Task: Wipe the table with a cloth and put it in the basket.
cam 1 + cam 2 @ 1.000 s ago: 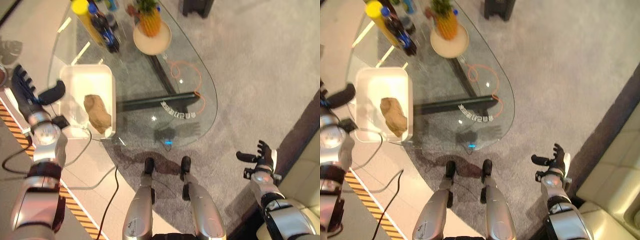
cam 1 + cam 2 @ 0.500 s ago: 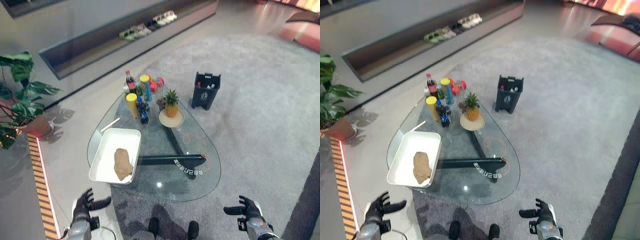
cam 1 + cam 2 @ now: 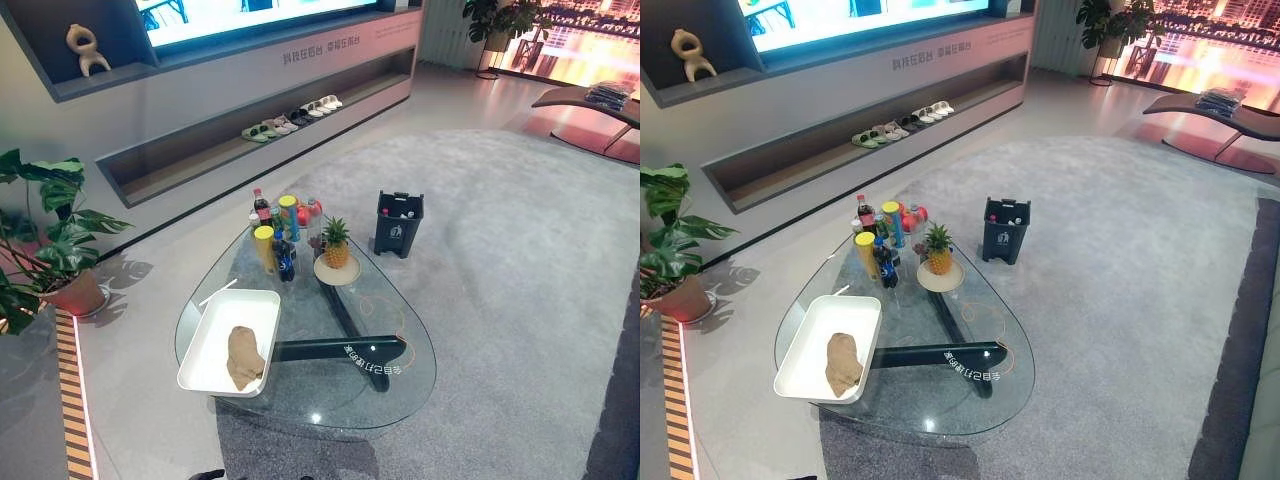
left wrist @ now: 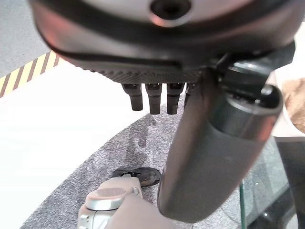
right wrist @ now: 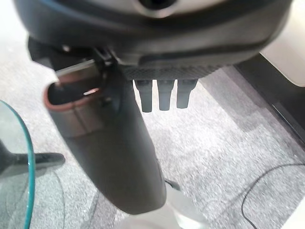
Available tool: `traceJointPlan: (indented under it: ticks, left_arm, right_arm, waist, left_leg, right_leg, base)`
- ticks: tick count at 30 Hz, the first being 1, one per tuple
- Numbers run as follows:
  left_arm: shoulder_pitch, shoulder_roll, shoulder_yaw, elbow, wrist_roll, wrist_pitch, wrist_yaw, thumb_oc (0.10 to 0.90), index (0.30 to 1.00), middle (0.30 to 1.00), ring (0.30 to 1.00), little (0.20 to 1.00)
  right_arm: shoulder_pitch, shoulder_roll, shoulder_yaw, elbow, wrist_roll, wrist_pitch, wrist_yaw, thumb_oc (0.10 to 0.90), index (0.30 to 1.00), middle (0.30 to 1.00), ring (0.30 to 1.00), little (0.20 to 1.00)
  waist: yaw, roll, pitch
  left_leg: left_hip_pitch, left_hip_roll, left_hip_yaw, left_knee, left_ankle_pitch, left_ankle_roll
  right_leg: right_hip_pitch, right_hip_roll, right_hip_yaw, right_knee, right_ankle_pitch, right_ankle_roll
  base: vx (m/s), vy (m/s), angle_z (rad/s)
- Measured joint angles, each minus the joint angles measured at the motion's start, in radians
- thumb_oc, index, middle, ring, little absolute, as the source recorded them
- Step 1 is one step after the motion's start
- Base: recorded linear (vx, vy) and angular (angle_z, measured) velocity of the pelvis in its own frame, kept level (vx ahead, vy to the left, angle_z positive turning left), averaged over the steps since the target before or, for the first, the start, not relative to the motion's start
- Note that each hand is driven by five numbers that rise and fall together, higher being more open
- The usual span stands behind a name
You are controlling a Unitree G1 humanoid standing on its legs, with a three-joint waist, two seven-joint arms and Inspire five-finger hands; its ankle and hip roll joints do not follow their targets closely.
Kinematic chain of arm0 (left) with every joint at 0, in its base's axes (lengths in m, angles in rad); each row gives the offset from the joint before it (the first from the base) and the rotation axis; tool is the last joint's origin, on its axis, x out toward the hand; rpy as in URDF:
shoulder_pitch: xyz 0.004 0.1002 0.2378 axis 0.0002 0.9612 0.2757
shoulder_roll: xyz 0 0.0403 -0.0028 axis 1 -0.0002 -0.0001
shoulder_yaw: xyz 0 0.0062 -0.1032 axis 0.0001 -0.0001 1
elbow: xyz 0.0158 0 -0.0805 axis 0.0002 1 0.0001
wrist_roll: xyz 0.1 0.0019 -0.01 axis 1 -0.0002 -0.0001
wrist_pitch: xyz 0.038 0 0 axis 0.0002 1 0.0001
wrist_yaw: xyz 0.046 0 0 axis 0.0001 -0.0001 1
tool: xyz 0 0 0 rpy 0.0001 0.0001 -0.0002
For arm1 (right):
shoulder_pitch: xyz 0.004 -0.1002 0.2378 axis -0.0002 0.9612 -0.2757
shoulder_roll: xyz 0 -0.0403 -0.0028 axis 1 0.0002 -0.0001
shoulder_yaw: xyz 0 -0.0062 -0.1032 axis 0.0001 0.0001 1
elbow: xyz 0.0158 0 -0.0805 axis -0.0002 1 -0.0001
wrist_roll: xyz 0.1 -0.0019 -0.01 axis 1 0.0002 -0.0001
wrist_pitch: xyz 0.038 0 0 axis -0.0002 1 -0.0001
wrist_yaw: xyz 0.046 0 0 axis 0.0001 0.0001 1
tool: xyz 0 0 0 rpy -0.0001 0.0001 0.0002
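Note:
A crumpled brown cloth (image 3: 243, 355) lies inside the white rectangular basket (image 3: 213, 325) on the left part of the glass table (image 3: 400, 385). The cloth (image 3: 843, 362) rests toward the basket's near end. My left hand (image 4: 162, 52) hangs low beside the table with straight fingers (image 4: 153, 98) and nothing in it; a bit of the cloth (image 4: 297, 107) shows past its thumb. My right hand (image 5: 157, 43) hangs over the grey carpet, fingers (image 5: 164, 95) straight and empty, with the table's glass edge (image 5: 21, 157) to one side.
On the table's far end stand several bottles and cans (image 3: 278, 232) and a pineapple on a plate (image 3: 337, 262). A dark bin (image 3: 399, 222) sits on the carpet behind the table. A potted plant (image 3: 55, 245) is at the left, and a low shelf with shoes (image 3: 290, 120) lines the wall.
The head camera has tilted up from the floor to the room, so both hands have dropped out of the eye views. The cloth and basket stay put.

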Motion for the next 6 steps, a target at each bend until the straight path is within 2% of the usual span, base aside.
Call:
traceJointPlan:
  ticks: [6]
  left_arm:
    - [-0.002, 0.0, 0.0, -0.007, -0.003, -0.001, 0.0, 0.8, 0.9, 0.9, 0.9, 0.9]
  right_arm:
    - [-0.002, 0.0, 0.015, -0.001, -0.018, -0.003, 0.007, 0.8, 0.9, 0.9, 0.9, 0.9]
  waist:
    - [0.001, 0.001, -0.001]
  left_leg:
    - [0.005, 0.007, 0.016, 0.0, -0.006, -0.006]
  right_leg:
    - [-0.003, 0.007, 0.018, 0.0, -0.002, 0.001]
  base:
    - [0.0, -0.018, -0.09]
